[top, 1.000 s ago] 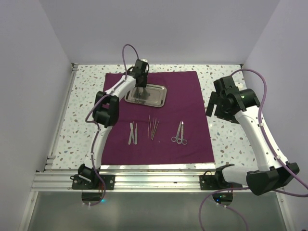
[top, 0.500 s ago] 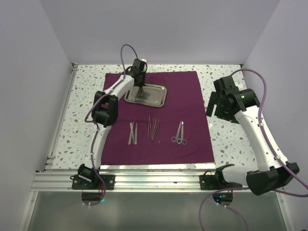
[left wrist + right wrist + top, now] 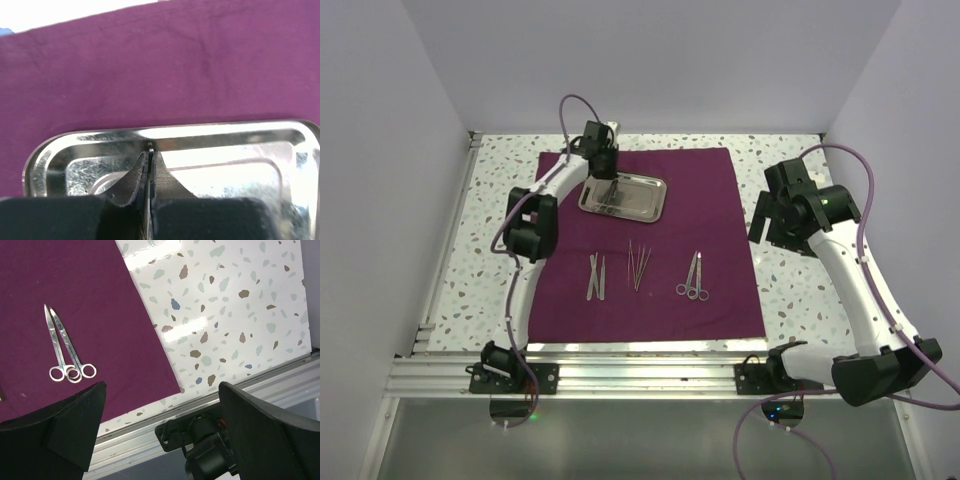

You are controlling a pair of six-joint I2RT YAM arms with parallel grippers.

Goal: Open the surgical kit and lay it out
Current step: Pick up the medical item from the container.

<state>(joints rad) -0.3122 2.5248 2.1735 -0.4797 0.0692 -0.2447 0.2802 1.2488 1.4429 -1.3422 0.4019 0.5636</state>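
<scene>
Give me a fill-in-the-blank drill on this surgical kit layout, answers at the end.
The left gripper is above the steel tray, its jaws ____.
The right gripper has its jaws ____.
In the top view, the ring-handled scissors lie to the ____ of the thin probes on the purple cloth.
Missing words: shut; open; right.

No text, label, brand, number or sign can be read in any view. The steel tray (image 3: 235,137), just ahead of and beneath the left gripper (image 3: 150,152), shows a thin steel instrument among glare and reflections. A small pale patch (image 3: 527,218) sits on the dark elbow joint of the left arm, well back from that gripper, and is too small to make out.
</scene>
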